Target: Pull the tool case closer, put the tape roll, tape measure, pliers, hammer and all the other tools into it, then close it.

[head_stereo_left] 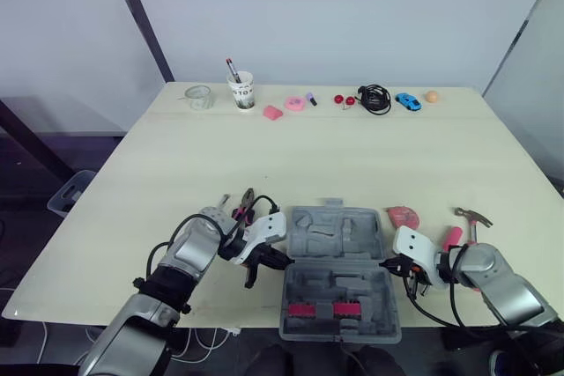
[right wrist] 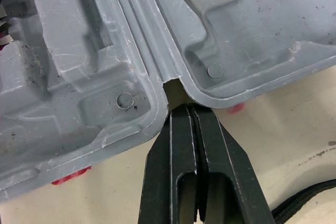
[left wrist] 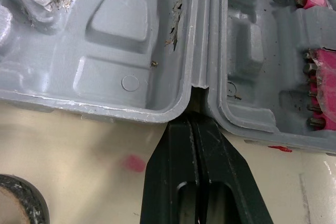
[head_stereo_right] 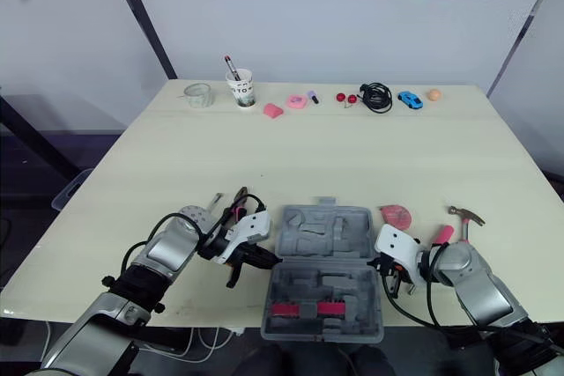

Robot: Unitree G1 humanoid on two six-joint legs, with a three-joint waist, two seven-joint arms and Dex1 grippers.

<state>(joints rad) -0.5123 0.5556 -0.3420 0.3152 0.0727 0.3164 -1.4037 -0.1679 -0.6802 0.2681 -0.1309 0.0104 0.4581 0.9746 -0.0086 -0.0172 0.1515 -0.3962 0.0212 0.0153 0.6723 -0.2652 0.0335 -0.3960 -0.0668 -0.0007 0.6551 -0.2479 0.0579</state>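
Observation:
The grey tool case lies open at the table's front edge, with pink bit strips in its near half. My left gripper is shut, its tips at the hinge notch on the case's left side. Shut as well, my right gripper has its tips at the hinge notch on the right side. The pliers and the tape roll lie beside my left arm. A pink tape measure and a pink-handled hammer lie to the right of the case.
Along the table's far edge stand a glass jar, a cup with a pen, small pink items, a black cable, a blue toy car and an orange ball. The case's near half reaches the front edge.

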